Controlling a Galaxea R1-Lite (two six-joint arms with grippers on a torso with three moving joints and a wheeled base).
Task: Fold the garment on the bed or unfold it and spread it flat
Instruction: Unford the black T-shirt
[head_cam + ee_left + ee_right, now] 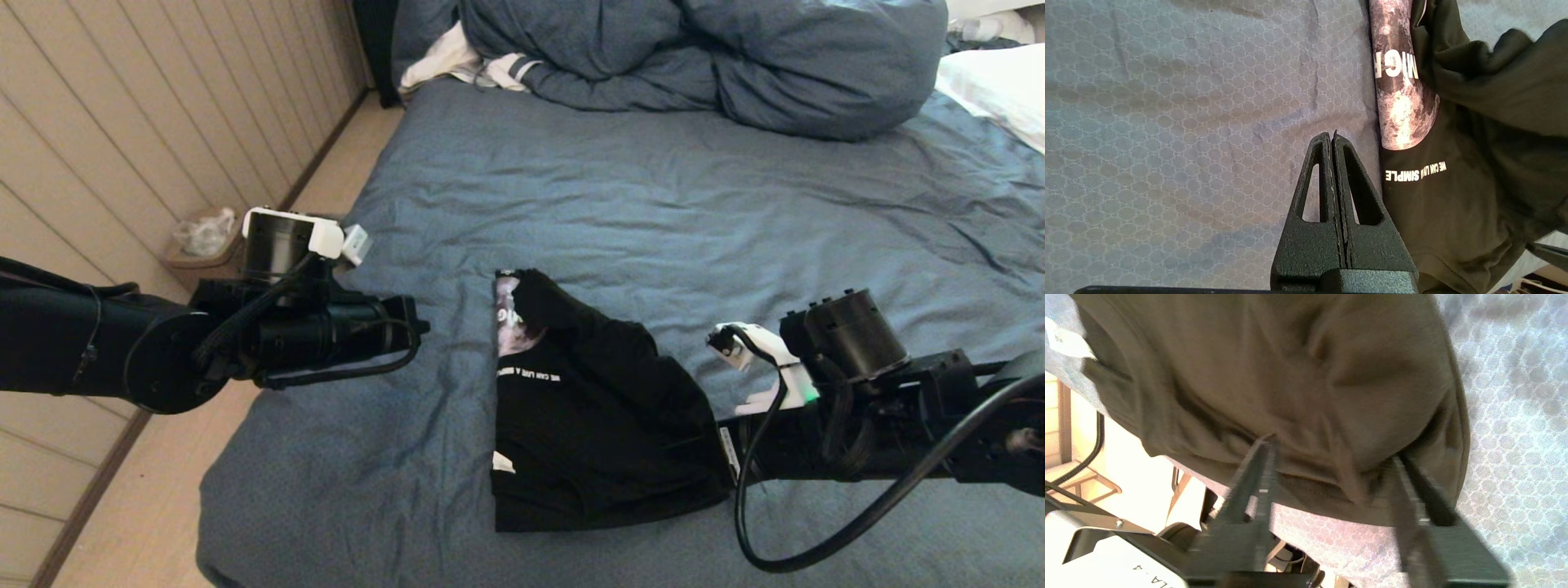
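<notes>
Blue-grey bed (653, 204) fills the view, duvet (718, 57) bunched at far end; black T-shirt (596, 408) lies rumpled and part-folded near the front edge, moon print and lettering showing along its left side. Left gripper (1332, 136) is closed on nothing, held just left of the shirt; right gripper (1335, 465) is half open at the shirt's right hem, fingers astride the edge but not yet pinching. Judged step: approach to grasp w/ right arm; next move calls for closing on that hem, then drawing it across or outward.

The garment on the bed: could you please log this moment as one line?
garment: partly folded, print showing | bed: sheet wrinkled | left claw: shut, beside garment, holding nothing | right claw: open at garment's edge
</notes>
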